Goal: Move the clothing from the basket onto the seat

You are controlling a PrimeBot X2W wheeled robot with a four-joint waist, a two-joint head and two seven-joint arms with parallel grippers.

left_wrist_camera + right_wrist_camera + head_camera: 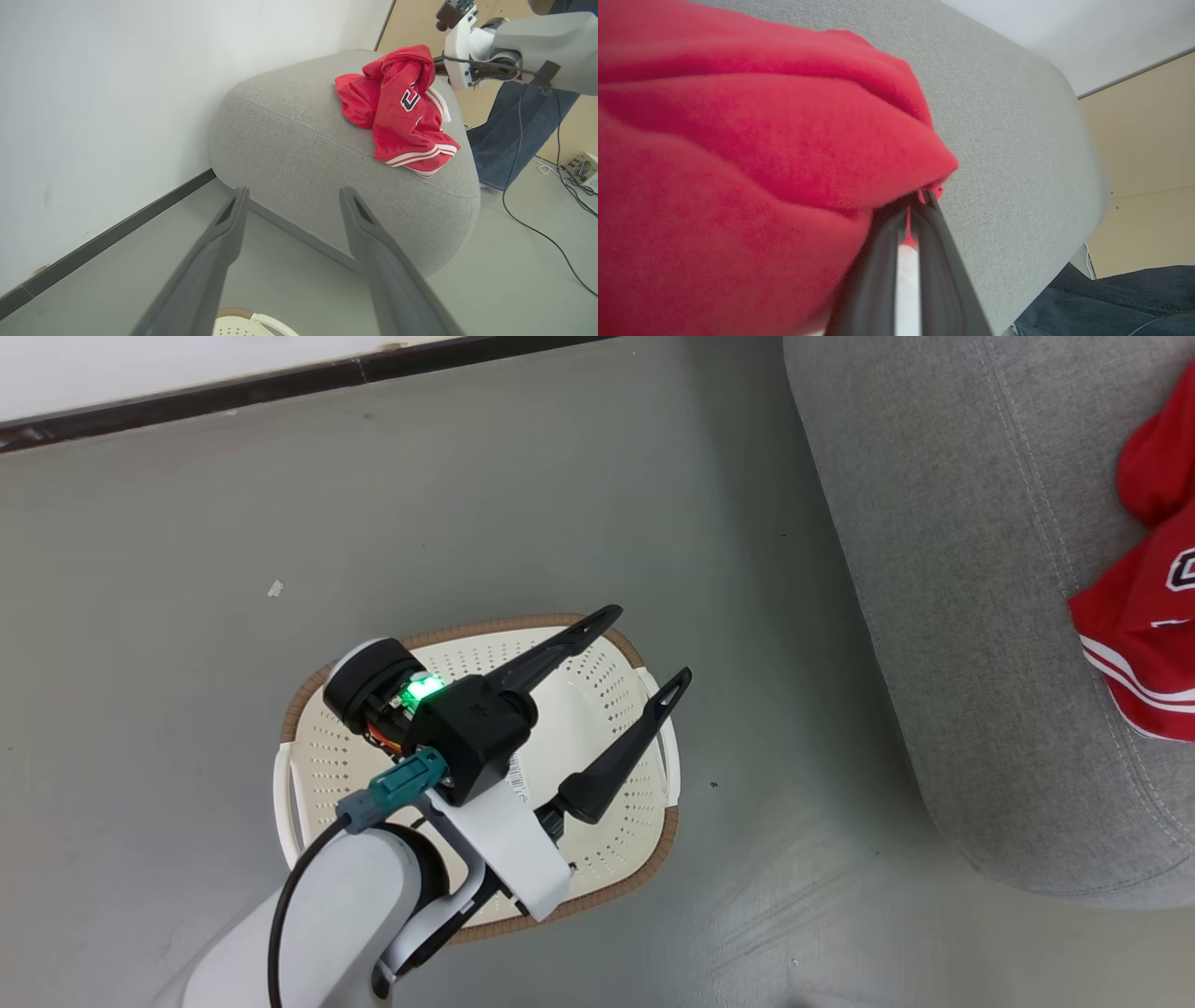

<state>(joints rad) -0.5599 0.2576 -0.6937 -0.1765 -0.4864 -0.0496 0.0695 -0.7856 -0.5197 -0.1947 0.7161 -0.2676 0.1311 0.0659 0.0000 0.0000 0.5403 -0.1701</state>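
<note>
At the right wrist, right claw (920, 199) tight on red clothing (738, 163).

Bright, even indoor light; sharp from the head, blurred up close at the wrists.
Shadows are faint, and the grey floor (794, 915) carries pale sheen. A green light (425, 689) glows on the left wrist. The left pincer's fingers (208, 261) look soft and the skirting line bends at the edges. The clothing (738, 163), close to the right wrist lens, is out of focus.
</note>
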